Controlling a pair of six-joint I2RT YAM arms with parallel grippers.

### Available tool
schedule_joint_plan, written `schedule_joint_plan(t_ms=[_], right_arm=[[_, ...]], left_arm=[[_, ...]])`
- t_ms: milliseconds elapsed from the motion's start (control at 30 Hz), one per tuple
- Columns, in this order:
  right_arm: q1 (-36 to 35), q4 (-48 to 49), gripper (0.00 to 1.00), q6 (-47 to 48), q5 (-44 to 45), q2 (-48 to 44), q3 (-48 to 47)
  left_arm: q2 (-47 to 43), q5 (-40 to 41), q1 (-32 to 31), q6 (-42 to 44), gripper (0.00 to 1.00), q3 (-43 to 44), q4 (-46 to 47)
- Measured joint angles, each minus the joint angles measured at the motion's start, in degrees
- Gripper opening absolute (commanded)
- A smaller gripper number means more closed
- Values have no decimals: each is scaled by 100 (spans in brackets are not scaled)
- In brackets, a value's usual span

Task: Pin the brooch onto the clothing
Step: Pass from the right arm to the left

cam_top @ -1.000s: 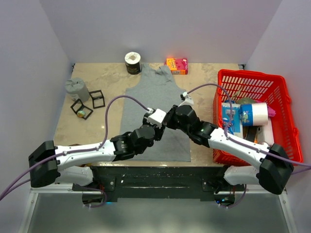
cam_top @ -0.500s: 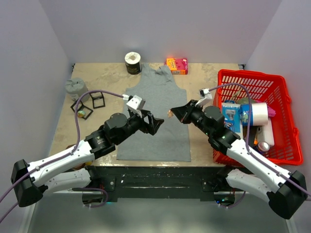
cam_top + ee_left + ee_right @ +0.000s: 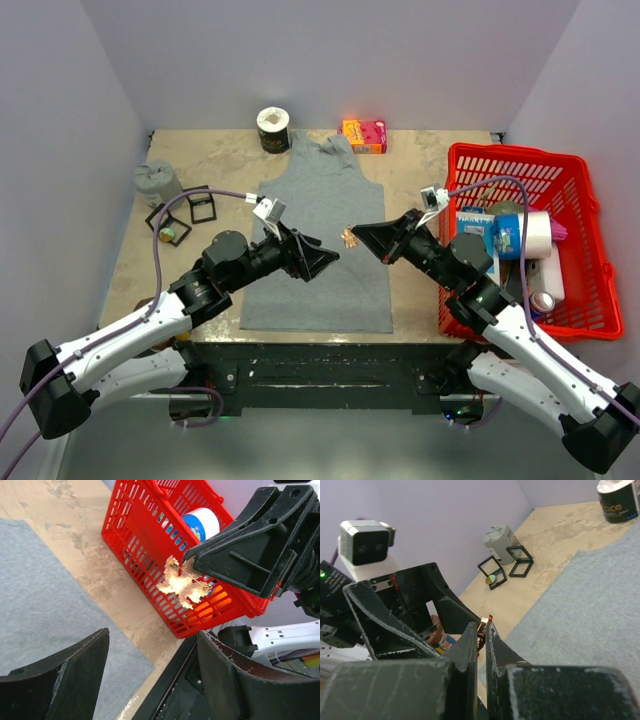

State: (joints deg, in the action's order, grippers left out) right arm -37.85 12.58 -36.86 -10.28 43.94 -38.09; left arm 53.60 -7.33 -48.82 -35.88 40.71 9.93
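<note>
The clothing (image 3: 318, 205) is a grey tank top lying flat on the table's middle. My right gripper (image 3: 362, 236) hovers above its right half, shut on the brooch (image 3: 350, 237), a small orange-gold pin sticking out of the fingertips. In the right wrist view the brooch (image 3: 484, 626) is pinched edge-on between the two pads. The left wrist view shows the brooch (image 3: 182, 582) with its golden side toward the camera, held by the right gripper (image 3: 190, 559). My left gripper (image 3: 322, 262) faces it a short gap away, open and empty, above the clothing (image 3: 45, 590).
A red basket (image 3: 575, 290) with bottles and packets stands at the right. At the back are a dark roll (image 3: 273, 129) and a pink box (image 3: 364, 135). A grey crumpled cup (image 3: 158, 184) and black wire cubes (image 3: 200, 204) sit at the left.
A second ago the two grippers met over the clothing. The left one has opened wider and risen; the right one has risen too, keeping the brooch.
</note>
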Motion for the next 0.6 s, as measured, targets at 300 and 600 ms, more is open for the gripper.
schedule_joint_plan(t_ms=[300,600], right_arm=[[0,256,0,-42,-415,-24,190],[0,518,0,-136,-645,-125,304]], left_arm=[[125,-509,55,-560,62,-210,739],[258,-748,129,-876,57,-245,1209]])
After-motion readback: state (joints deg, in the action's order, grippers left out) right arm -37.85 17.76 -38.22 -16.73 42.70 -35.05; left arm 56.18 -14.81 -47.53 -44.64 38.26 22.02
